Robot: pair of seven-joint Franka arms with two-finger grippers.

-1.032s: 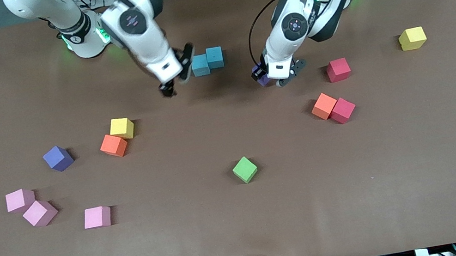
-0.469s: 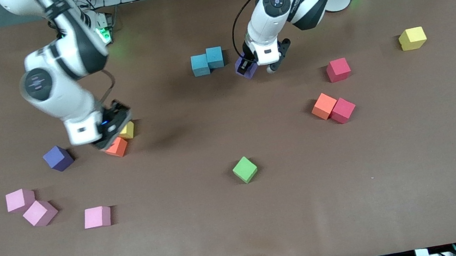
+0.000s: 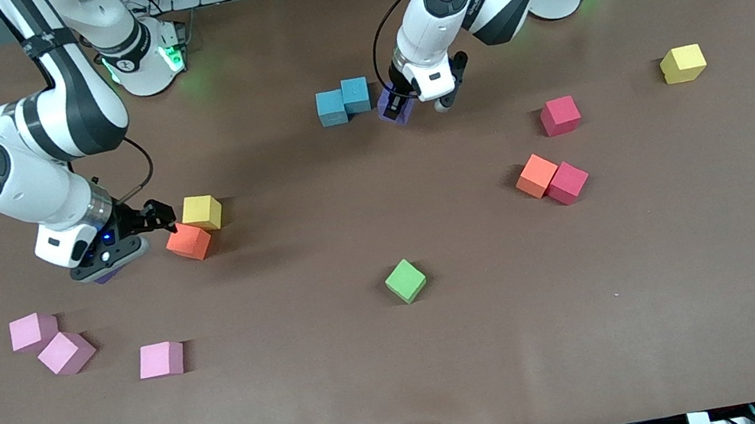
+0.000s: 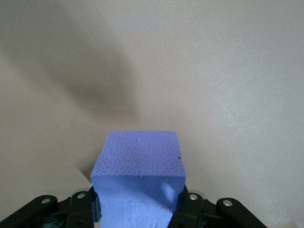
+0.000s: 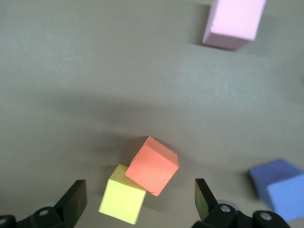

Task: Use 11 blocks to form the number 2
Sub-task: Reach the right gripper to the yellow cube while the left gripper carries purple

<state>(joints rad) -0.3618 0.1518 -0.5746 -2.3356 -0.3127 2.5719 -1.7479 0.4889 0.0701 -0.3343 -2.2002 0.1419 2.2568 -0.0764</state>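
Carrying a purple block (image 4: 137, 175) clamped between its fingers, the left gripper (image 3: 398, 106) is hanging just beside the two blue blocks (image 3: 343, 101); setting it flush against them looks next. The right gripper (image 3: 118, 238), jaws wide, is hovering near the orange block (image 5: 152, 165) and yellow block (image 5: 122, 201).

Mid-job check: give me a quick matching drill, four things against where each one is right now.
Things:
1. purple block
2. green block
3. right tool
4. orange block

Places:
A. touching a yellow block
B. alone, nearest the front camera
C. open, above a second purple block
D. gripped in the left tool

Pairs: 1-D, 2-B, 3-C, 4-A
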